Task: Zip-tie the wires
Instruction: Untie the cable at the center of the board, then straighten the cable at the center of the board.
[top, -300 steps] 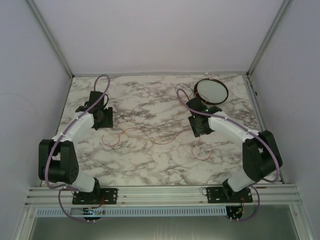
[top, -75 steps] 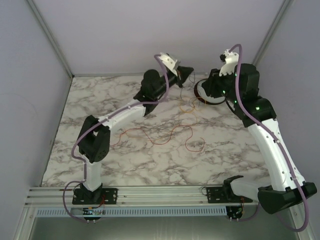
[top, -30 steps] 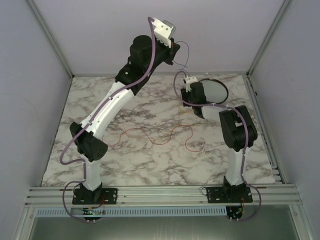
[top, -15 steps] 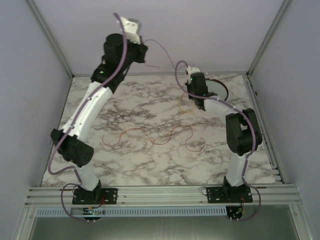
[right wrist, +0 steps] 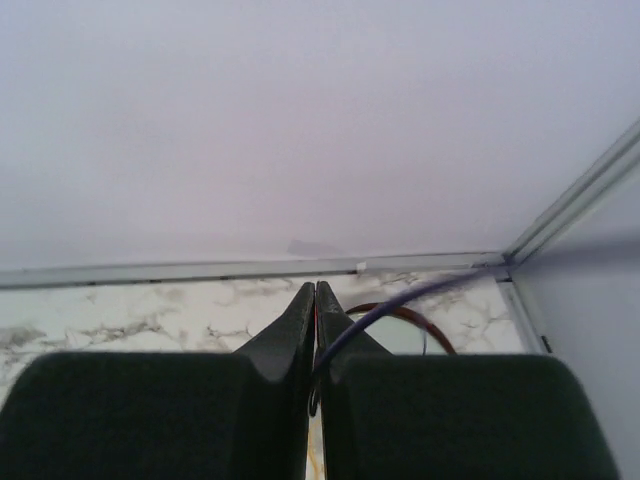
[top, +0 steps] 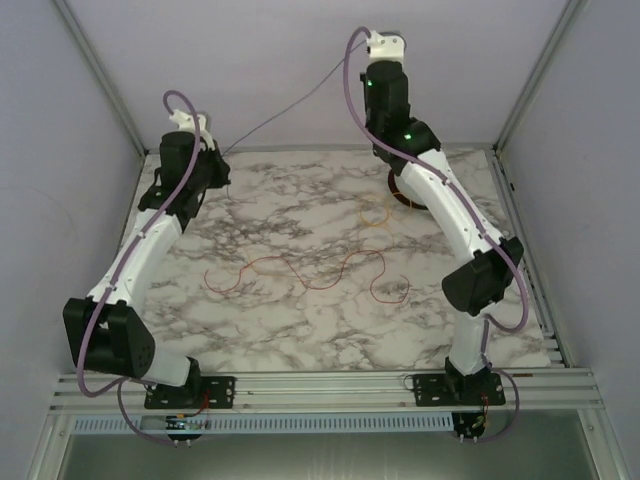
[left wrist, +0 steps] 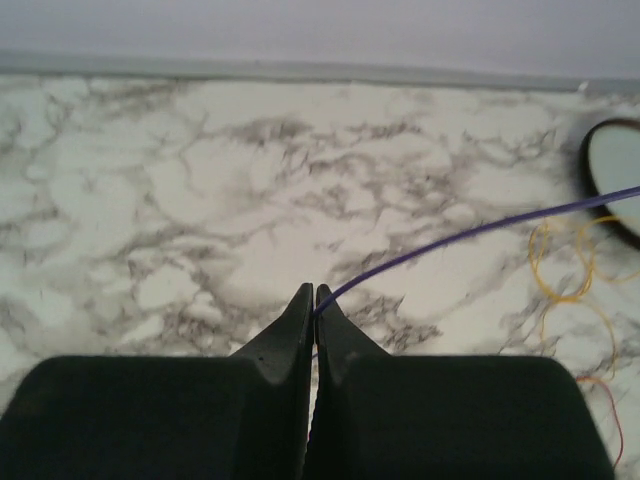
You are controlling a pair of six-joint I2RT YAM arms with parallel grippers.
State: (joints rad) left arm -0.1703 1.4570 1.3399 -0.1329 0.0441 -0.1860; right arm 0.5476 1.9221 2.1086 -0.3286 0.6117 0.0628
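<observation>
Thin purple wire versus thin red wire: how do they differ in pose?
The thin purple wire hangs in the air, stretched nearly straight between the shut left hand and right hand; the thin red wire lies loose in wavy curves on the marble table, touched by neither hand. Both are hair-fine flexible strands.

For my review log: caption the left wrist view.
Left jaws shut on a purple wire running above the table.

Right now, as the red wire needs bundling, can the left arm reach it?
Probably not yet: the left gripper is shut on the taut purple wire, though nothing covers the red wire.
</observation>
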